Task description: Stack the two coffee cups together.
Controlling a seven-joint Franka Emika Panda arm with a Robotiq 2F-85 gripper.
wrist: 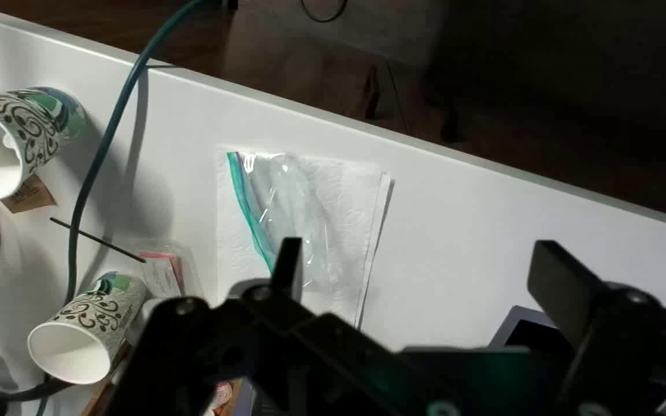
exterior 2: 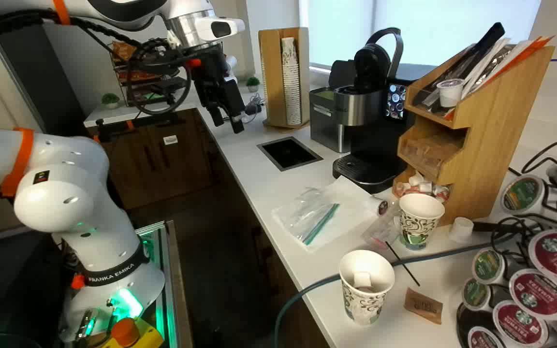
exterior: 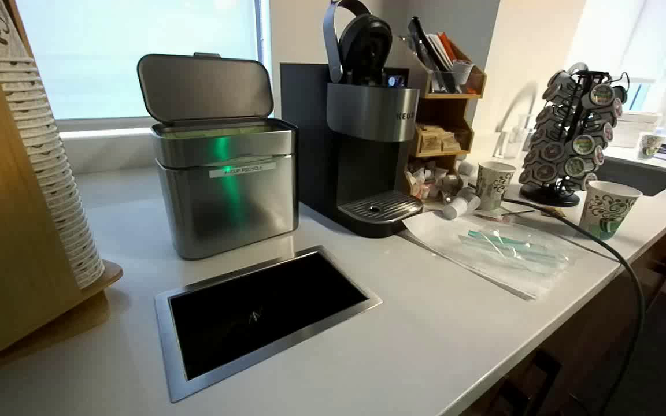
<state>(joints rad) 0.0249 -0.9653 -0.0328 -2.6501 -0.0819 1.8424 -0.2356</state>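
Two off-white paper coffee cups with swirl print stand upright and apart on the white counter. The front cup [exterior: 607,211] is near the counter edge; it shows in an exterior view [exterior 2: 363,305] with a small white item inside, and in the wrist view [wrist: 44,127]. The back cup [exterior: 492,188] stands by the wooden organizer, also seen in an exterior view [exterior 2: 416,227] and the wrist view [wrist: 93,323]. My gripper [exterior 2: 228,124] is open and empty, high above the counter edge and well away from both cups. Its fingers show wide apart in the wrist view [wrist: 418,248].
A coffee maker [exterior: 370,115], steel bin [exterior: 229,202], wooden organizer [exterior 2: 496,159] and pod rack [exterior: 578,138] line the counter. A plastic bag [wrist: 295,202] lies on paper. A cable [wrist: 104,144] runs between the cups. A counter opening [exterior: 269,315] and cup dispenser [exterior 2: 271,77] are farther along.
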